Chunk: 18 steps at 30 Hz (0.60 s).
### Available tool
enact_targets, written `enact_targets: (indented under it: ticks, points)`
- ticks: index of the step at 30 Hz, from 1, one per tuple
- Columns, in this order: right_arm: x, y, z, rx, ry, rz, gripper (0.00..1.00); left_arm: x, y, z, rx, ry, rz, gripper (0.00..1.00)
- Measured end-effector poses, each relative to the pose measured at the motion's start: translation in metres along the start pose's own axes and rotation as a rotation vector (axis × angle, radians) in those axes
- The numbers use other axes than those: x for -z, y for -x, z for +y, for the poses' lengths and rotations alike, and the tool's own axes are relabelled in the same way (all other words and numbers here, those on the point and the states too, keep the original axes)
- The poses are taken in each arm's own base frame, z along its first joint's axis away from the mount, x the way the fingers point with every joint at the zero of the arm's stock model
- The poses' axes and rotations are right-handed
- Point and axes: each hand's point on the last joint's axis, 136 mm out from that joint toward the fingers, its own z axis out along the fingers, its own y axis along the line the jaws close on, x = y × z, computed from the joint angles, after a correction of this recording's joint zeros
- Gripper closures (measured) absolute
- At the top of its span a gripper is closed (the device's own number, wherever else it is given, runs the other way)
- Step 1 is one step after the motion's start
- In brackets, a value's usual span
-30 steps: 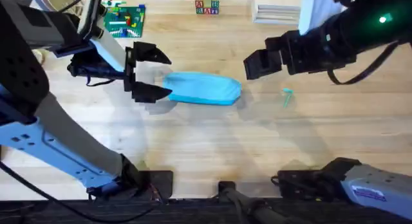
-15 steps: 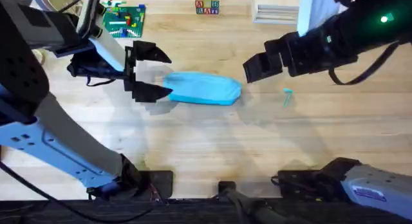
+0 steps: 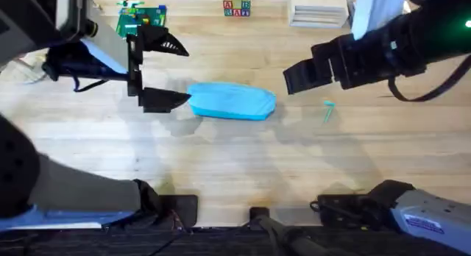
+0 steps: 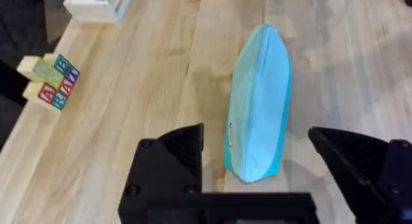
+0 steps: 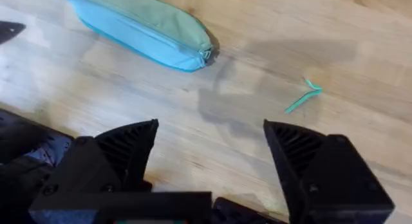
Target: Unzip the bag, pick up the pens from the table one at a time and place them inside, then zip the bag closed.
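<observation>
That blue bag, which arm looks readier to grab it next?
Probably the left: its open pincer is raised just short of the bag's end, while the right pincer hangs apart from the other end.

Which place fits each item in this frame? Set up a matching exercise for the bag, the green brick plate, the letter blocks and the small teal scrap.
Things:
1. bag
2. green brick plate
3. letter blocks
4. teal scrap

Places:
A. far edge of the table, near its middle
B. right of the bag, under the right arm
C. far left corner area
D. middle of the table, beside the open left gripper

Pairs: 1-D, 2-C, 3-A, 4-B
</observation>
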Motion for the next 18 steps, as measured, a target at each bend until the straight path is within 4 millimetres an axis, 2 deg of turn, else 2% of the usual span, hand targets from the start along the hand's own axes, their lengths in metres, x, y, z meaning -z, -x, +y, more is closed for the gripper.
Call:
enact_targets:
  ticks: [3, 18]
  points:
    - [0.002, 0.000, 0.000, 0.001, 0.002, -0.006, 0.004, 0.005, 0.006, -0.003, 0.015, 0.009, 0.036, 0.004]
    - [0.004, -0.003, 0.005, 0.013, 0.031, 0.000, 0.004, 0.030, 0.040, -0.021, 0.459, 0.152, 0.190, 0.004]
